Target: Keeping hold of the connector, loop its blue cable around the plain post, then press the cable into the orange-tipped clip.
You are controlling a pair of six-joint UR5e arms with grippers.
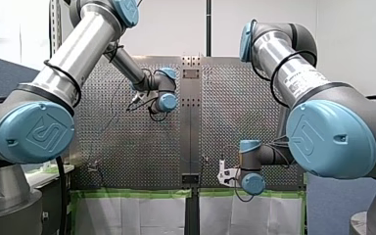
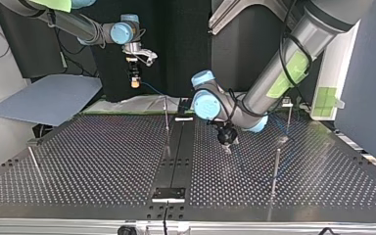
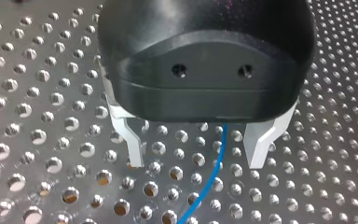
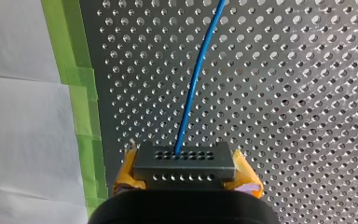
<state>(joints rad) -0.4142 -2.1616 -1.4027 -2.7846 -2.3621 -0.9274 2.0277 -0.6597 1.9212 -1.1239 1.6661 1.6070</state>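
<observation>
Blue cable (image 4: 193,88), dark grey connector (image 4: 184,161) (two rows of small holes), yellow pads (image 4: 245,177) beside the connector, silver table (image 4: 284,93) dotted with holes, green tape (image 4: 74,79) edging the table.

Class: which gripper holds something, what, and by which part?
My right gripper clamps the connector by its two ends, between yellow pads. My left gripper, open, holds nothing.

Connector (image 4: 184,161) in right gripper (image 4: 185,169); cable (image 4: 194,79) ahead over table (image 4: 298,93), passing between left gripper (image 3: 198,156) jaws.

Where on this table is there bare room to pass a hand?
Free: top view's left half of the table, between the edge post and the centre post. Crowded: around my left gripper, over the blue cable.
</observation>
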